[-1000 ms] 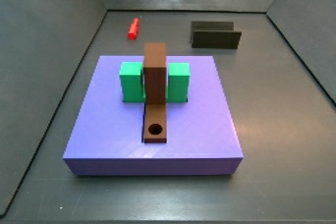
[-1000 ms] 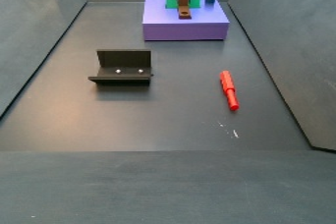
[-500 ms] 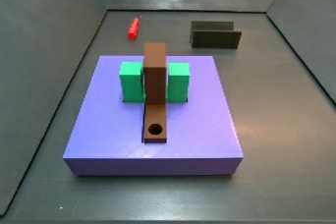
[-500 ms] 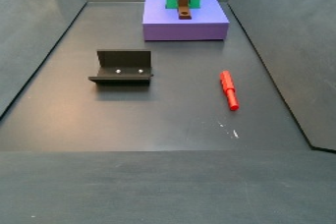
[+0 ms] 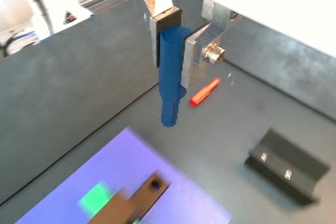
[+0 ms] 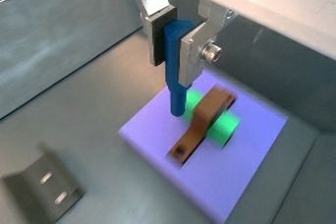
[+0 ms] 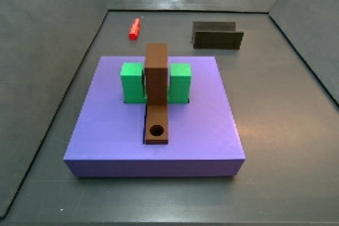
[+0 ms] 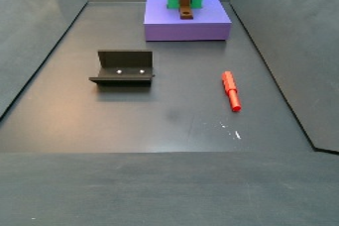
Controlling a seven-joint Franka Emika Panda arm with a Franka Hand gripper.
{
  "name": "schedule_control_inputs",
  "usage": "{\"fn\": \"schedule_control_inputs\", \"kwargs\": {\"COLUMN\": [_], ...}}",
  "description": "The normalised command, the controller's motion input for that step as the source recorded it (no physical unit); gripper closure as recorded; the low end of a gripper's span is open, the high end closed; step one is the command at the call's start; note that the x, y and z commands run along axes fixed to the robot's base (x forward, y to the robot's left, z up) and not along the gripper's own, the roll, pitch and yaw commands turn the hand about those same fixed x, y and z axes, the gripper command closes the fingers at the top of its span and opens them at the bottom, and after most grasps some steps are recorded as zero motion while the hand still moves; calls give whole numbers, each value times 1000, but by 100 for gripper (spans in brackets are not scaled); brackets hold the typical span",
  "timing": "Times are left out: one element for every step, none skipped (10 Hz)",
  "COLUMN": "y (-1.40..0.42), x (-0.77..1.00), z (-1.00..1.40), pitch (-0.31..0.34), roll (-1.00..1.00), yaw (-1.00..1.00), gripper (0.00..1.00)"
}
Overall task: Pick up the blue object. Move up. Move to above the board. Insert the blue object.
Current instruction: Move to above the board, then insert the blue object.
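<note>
End effector (image 5: 182, 43) gripping blue object (image 5: 172, 79), high above board (image 6: 201, 130)

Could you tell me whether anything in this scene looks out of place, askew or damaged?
Nothing stands out. The gripper holds the blue object upright above the purple platform. The board sits straight in its green block; the red stick and the fixture rest on the floor.

Gripper (image 5: 180, 43) high above floor, silver metal fingers (image 5: 199, 51) on smooth matt blue object (image 5: 172, 76); board (image 7: 157, 89) matt brown.
</note>
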Motion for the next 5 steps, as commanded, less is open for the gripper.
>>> {"fn": "schedule_control_inputs", "kwargs": {"y": [-1400, -500, -248, -23, -386], "x": [245, 124, 99, 0, 26], "z": [201, 79, 50, 0, -211], "pitch": [161, 165, 153, 0, -43], "roll": [12, 20, 18, 0, -21], "yaw": [9, 8, 9, 0, 0], "gripper": [100, 100, 100, 100, 100]}}
